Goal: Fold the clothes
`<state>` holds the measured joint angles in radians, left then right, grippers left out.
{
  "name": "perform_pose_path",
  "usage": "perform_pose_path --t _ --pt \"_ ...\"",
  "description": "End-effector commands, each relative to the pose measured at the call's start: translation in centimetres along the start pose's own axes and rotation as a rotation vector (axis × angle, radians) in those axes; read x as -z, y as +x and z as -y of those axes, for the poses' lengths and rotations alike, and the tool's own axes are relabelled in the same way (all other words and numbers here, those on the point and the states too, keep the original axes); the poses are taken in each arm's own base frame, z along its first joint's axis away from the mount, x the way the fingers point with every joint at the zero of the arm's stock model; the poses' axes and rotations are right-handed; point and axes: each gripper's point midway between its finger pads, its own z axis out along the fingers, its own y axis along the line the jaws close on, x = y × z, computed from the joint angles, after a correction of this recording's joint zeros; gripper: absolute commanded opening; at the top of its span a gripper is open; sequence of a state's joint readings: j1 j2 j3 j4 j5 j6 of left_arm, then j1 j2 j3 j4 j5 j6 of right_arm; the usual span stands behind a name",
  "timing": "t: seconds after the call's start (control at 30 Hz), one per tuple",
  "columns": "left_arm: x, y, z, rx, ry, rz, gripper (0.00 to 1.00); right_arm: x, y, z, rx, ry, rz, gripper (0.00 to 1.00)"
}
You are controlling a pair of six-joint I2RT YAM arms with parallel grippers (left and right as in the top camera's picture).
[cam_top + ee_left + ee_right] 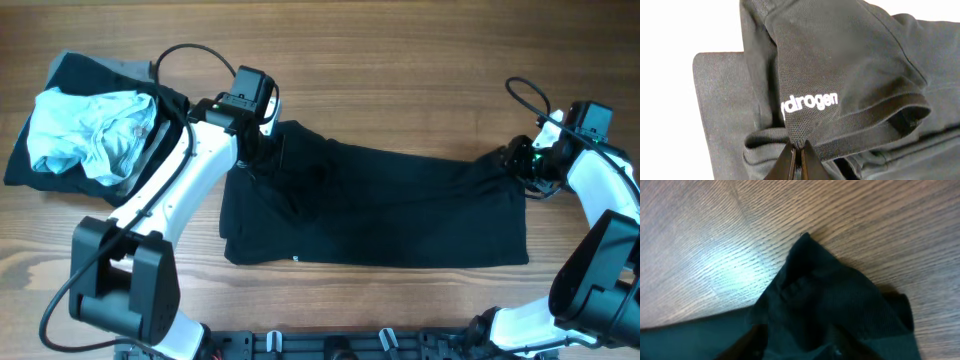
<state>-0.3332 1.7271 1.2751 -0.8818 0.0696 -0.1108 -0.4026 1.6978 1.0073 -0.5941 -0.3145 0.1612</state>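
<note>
Across the middle of the bench [400, 60], stretching the black shirt [400, 215] flat between both arms, likely to draw out slack before a fold, with a pile of other clothes [90, 130] kept in the far-left corner, out of the way. Pinched tight together on the sleeve hem just below the white logo [810, 104] at the left end effector [797, 159]. Cannot tell for the right end effector [525, 160] near the right edge, over bunched cloth.

A wooden table [400, 60] with lengthwise grain is seen beneath everything. A black rail [300, 346] with small clips is set along its edge at 6 o'clock. Bright glare is caught on the wood at 9 o'clock in the right wrist view.
</note>
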Motion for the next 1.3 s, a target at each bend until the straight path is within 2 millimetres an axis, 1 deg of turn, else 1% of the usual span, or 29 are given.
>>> perform_pose_path --t 0.0,0.13,0.27,0.37,0.4,0.43,0.53,0.6,0.63,0.67,0.7,0.73,0.8,0.9,1.03,1.17,1.2,1.23,1.27 --pt "1.0 -0.3 0.1 0.005 0.010 0.016 0.04 1.1 -1.2 -2.2 0.073 -0.112 0.039 0.32" --pt "1.0 -0.3 0.1 0.005 0.011 0.017 0.04 0.9 -1.4 -2.2 0.075 -0.116 0.052 0.41" --pt "1.0 -0.3 0.1 0.005 0.010 0.017 0.04 0.1 -1.4 -2.2 0.076 -0.120 0.044 0.41" --pt "1.0 -0.3 0.1 0.005 0.010 0.017 0.04 -1.1 -0.7 -1.7 0.064 -0.116 0.011 0.41" --pt "1.0 -0.3 0.1 0.005 0.011 0.017 0.04 -1.8 -0.2 -1.4 0.054 -0.112 -0.014 0.44" --pt "1.0 -0.3 0.1 0.005 0.011 0.017 0.04 -2.2 0.2 -1.2 0.041 -0.110 -0.033 0.51" --pt "1.0 -0.3 0.1 0.005 0.010 0.017 0.04 -3.6 1.3 -0.7 -0.007 -0.101 -0.091 0.61" --pt "1.0 -0.3 0.1 0.005 0.011 0.017 0.04 -4.0 1.5 -0.2 -0.045 -0.077 -0.102 0.62" --pt "1.0 -0.3 0.1 0.005 0.010 0.017 0.04 -4.0 1.6 0.2 -0.059 -0.053 -0.105 0.60" --pt "1.0 -0.3 0.1 0.005 0.010 0.017 0.04 -4.1 1.6 0.4 -0.066 -0.039 -0.105 0.46" --pt "1.0 -0.3 0.1 0.005 0.010 0.017 0.04 -4.1 1.6 0.5 -0.073 -0.034 -0.104 0.40" --pt "1.0 -0.3 0.1 0.005 0.010 0.017 0.04 -4.1 1.5 0.5 -0.074 -0.035 -0.100 0.29" --pt "1.0 -0.3 0.1 0.005 0.010 0.016 0.04 -4.0 1.4 0.4 -0.072 -0.036 -0.094 0.20" --pt "1.0 -0.3 0.1 0.005 0.010 0.016 0.04 -3.6 1.0 0.2 -0.065 -0.039 -0.078 0.15" --pt "1.0 -0.3 0.1 0.005 0.010 0.016 0.04 -2.4 -0.3 -0.4 -0.040 -0.048 -0.031 0.07" --pt "1.0 -0.2 0.1 0.006 0.010 0.013 0.04 -0.7 -1.3 -0.8 -0.004 -0.043 0.027 0.05" --pt "1.0 -0.2 0.1 0.005 0.010 0.013 0.04 -0.3 -1.5 -0.9 0.000 -0.039 0.038 0.06" --pt "1.0 -0.2 0.1 0.005 0.010 0.013 0.04 0.0 -1.6 -0.8 0.002 -0.030 0.048 0.15" --pt "1.0 -0.2 0.1 0.005 0.010 0.013 0.04 0.2 -1.7 -0.9 0.004 -0.028 0.051 0.41"
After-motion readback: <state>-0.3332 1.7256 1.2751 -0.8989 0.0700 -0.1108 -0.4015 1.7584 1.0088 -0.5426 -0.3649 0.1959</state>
